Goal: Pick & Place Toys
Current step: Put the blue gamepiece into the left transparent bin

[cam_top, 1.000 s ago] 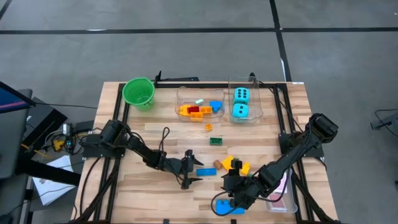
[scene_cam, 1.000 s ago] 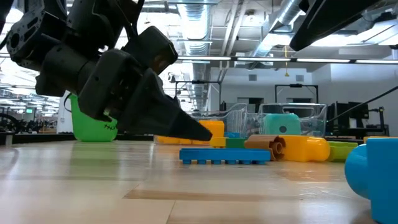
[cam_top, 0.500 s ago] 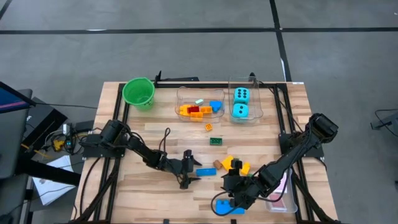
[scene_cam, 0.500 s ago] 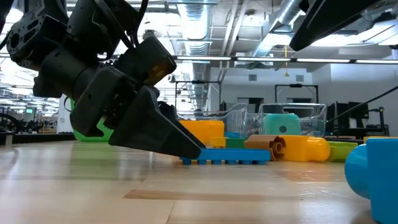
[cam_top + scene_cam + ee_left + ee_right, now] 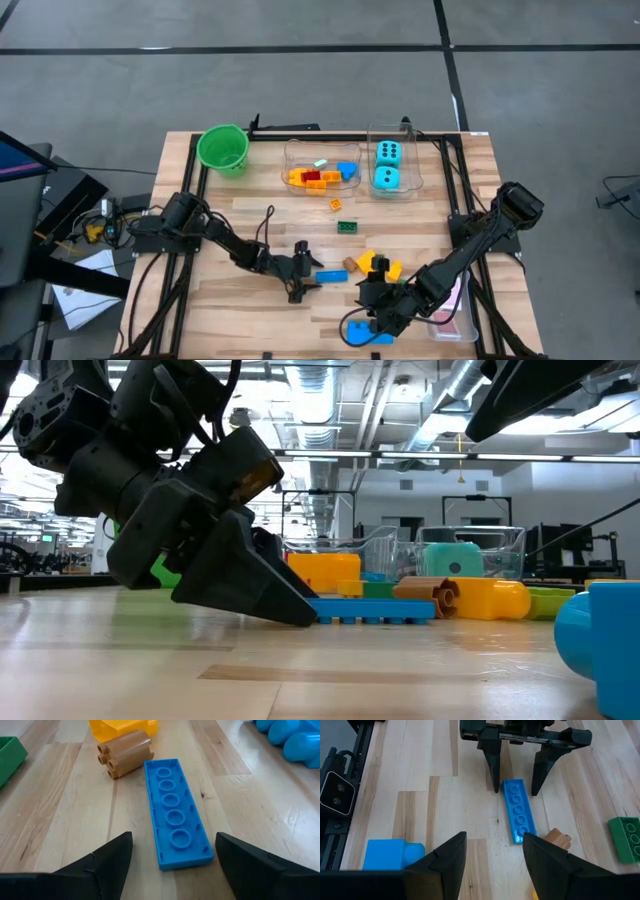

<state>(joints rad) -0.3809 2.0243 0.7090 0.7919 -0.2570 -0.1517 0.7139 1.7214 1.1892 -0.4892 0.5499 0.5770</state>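
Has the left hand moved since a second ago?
Yes. In the low view the left hand has dropped toward the table and shifted slightly back, so its tips now flank the near end of the flat blue block.

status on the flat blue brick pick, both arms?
Left end effector open, fingers straddling one end of the flat blue brick, not gripped. Right end effector open, empty, hovering near table's front edge. Tan block close beyond brick's far end.

A wooden table (image 5: 250, 225) is seen. On it are placed a green bucket (image 5: 222, 148), two clear tubs (image 5: 322, 166), scattered building blocks (image 5: 375, 265) and a flat blue block (image 5: 331, 275).
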